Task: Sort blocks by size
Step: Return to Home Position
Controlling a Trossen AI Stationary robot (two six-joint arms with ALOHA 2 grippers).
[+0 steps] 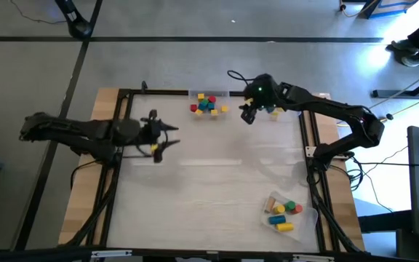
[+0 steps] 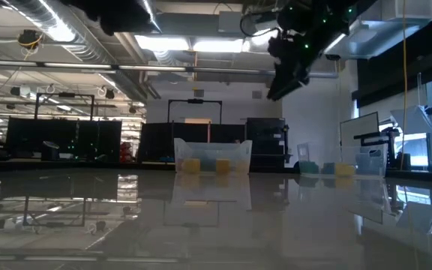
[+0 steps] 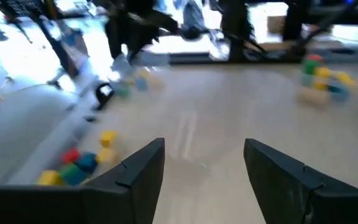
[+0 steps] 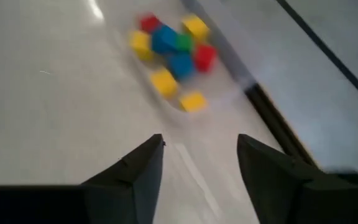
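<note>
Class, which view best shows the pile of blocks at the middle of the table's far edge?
The right wrist view: the pile sits close, each colour separable. The high view shows it small; the low view has it side-on; the left wrist view has it off to one side.

The blocks lie in three groups on the tabletop. At the middle of the far edge is a tight heap of small red, yellow, blue and green cubes, with one yellow cube just beside it. Farther right along that edge sit a few yellow and teal pieces, partly hidden. By the right front corner a tan block lies close to green, orange, blue and yellow ones.
</note>
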